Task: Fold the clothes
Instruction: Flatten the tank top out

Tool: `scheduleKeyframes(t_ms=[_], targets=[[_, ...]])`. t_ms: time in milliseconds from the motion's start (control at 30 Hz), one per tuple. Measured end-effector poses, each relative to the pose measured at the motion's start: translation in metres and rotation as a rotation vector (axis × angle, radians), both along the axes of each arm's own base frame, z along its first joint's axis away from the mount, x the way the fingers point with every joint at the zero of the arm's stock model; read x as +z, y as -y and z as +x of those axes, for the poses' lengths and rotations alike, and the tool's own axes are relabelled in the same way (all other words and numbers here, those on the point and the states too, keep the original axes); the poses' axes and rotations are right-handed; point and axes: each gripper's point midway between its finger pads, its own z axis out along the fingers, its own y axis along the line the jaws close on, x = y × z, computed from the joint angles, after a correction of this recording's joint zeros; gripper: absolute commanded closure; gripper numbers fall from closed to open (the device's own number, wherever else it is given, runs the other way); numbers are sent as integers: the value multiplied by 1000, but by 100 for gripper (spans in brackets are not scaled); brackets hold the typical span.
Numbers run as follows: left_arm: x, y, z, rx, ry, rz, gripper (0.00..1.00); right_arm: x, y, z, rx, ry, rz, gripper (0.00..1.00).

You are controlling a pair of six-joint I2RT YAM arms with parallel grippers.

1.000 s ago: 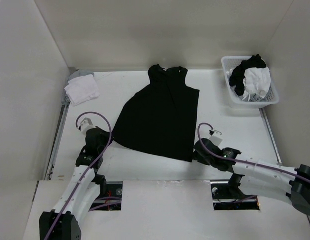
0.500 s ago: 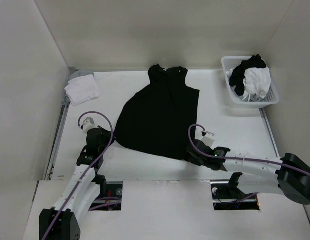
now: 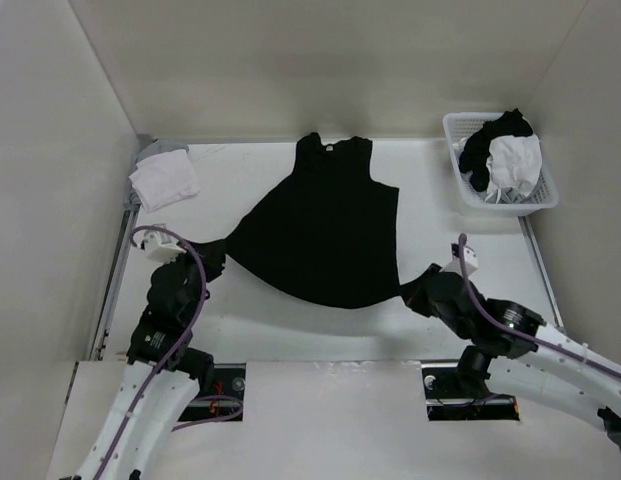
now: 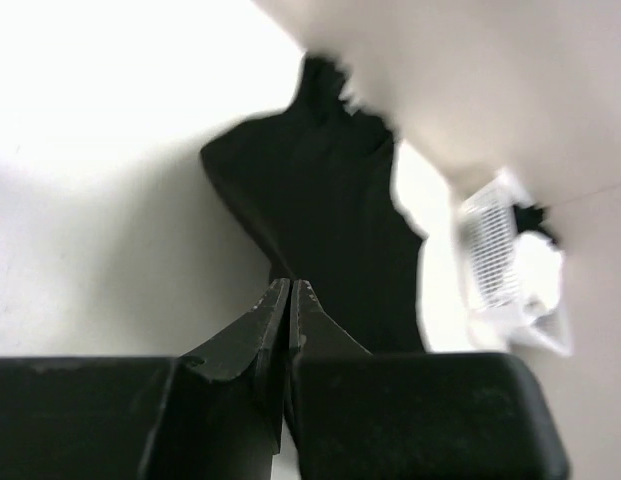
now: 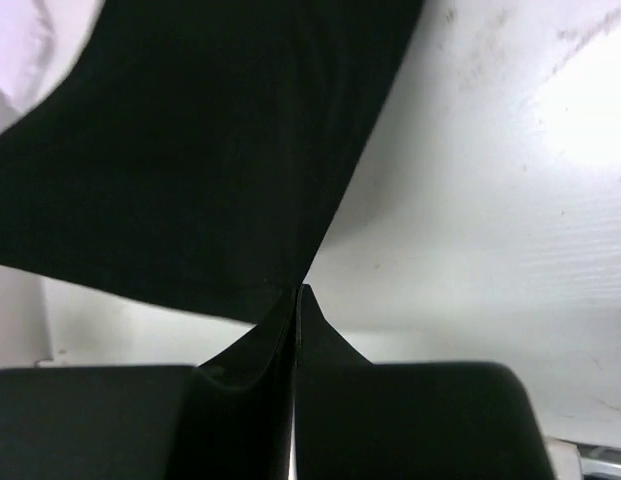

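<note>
The clothes [image 3: 325, 230], a black sleeveless top, hang with the hem lifted above the white table [image 3: 290, 320] and the neck toward the far wall. The near hem is stretched between both grippers. My left gripper [image 3: 214, 256] is shut on the hem's left corner. My right gripper [image 3: 414, 290] is shut on the hem's right corner. In the left wrist view the shut left gripper [image 4: 290, 284] meets the black cloth [image 4: 320, 190], which runs away toward the wall. In the right wrist view the cloth [image 5: 190, 150] narrows to a point pinched in the shut right gripper [image 5: 299, 290].
A white basket [image 3: 535, 200] holding black and white garments stands at the far right; it also shows blurred in the left wrist view as a basket [image 4: 490, 250]. A folded white and grey cloth pile [image 3: 162, 178] lies at the far left. Walls close in the table's far side and both flanks.
The right gripper has shut on the hem's right corner and lifted it. The left arm has risen with its corner, and the hem is now pulled taut.
</note>
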Motion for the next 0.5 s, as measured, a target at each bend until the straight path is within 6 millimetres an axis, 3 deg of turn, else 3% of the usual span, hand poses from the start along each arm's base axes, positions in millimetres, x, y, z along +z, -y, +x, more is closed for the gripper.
scheduleKeyframes(t_ms=[67, 167, 300, 500], targets=[[28, -4, -12, 12, 64, -13, 99, 19, 6, -9, 23, 30, 12, 100], [47, -13, -29, 38, 112, -20, 99, 15, 7, -25, 74, 10, -5, 100], [26, -27, -48, 78, 43, 6, 99, -5, 0, -58, 183, -65, -41, 100], [4, -42, -73, 115, -39, 29, 99, -15, -13, -106, 341, -133, -46, 100]])
